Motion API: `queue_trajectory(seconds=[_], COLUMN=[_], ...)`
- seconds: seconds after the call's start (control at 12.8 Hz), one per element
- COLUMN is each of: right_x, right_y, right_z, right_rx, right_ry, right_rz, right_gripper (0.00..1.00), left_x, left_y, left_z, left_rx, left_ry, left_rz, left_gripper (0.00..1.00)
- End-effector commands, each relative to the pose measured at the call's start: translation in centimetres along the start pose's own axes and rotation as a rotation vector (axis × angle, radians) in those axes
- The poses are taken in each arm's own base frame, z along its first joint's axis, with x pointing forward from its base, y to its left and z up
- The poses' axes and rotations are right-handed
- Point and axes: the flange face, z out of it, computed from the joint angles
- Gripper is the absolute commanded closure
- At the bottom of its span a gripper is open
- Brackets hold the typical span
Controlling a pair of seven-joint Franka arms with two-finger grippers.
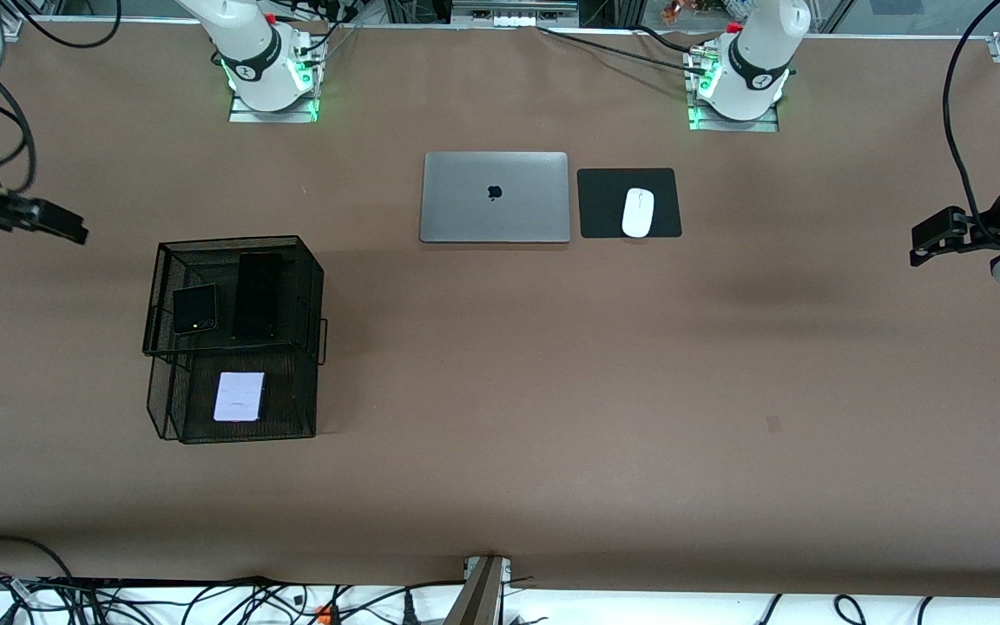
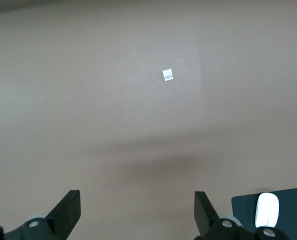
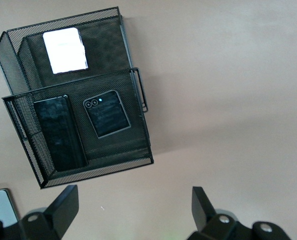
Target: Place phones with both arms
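A black wire-mesh two-tier rack [image 1: 318,286] stands toward the right arm's end of the table. On its upper tier lie the small squarish black phone [image 1: 194,309] and the long slim black phone [image 1: 257,295]. The pale lavender phone [image 1: 240,397] rests on the lower tier, nearer the front camera. All three show in the right wrist view: lavender [image 3: 64,50], small black [image 3: 107,114], long slab [image 3: 60,133]. My right gripper [image 3: 135,212] hangs open and empty over bare table beside the rack. My left gripper [image 2: 137,215] is open and empty over bare table at the left arm's end.
A shut silver laptop [image 1: 495,197] lies mid-table close to the arm bases, with a white mouse [image 1: 638,212] on a black pad [image 1: 604,204] beside it. A small white mark [image 2: 168,75] sits on the brown tabletop. Cables run along the table's front edge.
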Motion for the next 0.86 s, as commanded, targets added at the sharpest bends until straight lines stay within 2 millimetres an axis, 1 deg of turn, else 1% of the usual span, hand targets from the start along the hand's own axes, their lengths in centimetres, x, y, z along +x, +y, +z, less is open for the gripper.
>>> queue_trajectory(seconds=[0.0, 0.16, 0.55, 0.78], right_x=[-1.18, -1.3, -1.33, -1.35], right_y=[0.02, -0.14, -0.19, -0.31], right_z=[-0.41, -0.42, -1.07, -1.08], right_rx=[0.02, 0.018, 0.021, 0.024], right_ry=[0.003, -0.008, 0.004, 0.004], right_rz=[-0.012, -0.087, -0.103, -0.094], right_gripper=[0.0, 0.0, 0.0, 0.0], left_x=[0.03, -0.03, -0.03, -0.02], left_y=[0.12, -0.14, -0.14, -0.06], left_z=[-0.62, -0.59, -0.59, -0.59], left_rx=[-0.028, -0.028, -0.028, -0.028], left_ry=[0.001, 0.0, 0.0, 0.0], left_rz=[0.006, 0.003, 0.001, 0.003], left_gripper=[0.0, 0.0, 0.0, 0.0])
